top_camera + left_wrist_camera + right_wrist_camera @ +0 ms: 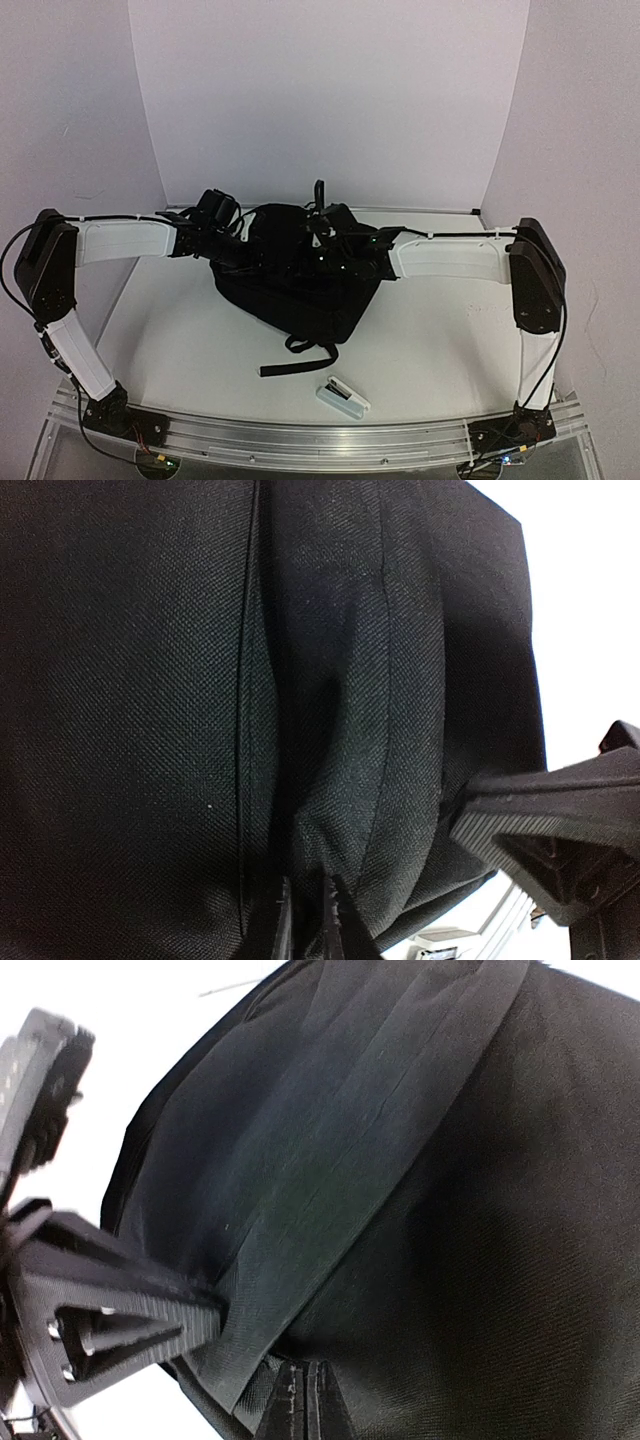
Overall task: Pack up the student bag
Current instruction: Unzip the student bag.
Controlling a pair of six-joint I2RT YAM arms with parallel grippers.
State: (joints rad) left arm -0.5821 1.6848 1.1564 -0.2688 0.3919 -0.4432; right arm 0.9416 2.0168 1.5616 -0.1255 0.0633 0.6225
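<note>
Top external view: the student bag, all black and slumped, lies mid-counter on the white counter. The left arm and right arm reach in from either side and meet at the bag's far end.

Left wrist view: the left fingers are drawn nearly together with only a slim gap, and a fold of the bag's woven cloth is pinched between them. Fabric fills the frame beyond the fingertips. A seam line runs away from them on the left.

Right wrist view: the right fingers are pressed tight together at the bottom of the frame. They are clamped on bag fabric where a flat, smoother band of cloth runs down to the tips. Coarser black weave lies to the right of the fingers.

Back in the top view, the bag's body spreads from both sets of fingers toward the arm bases. A loose strap trails off the bag's near end, well apart from either set of fingers. A small pale object lies nearer the bases, just past the strap and not touching the bag. What it is cannot be told.
</note>
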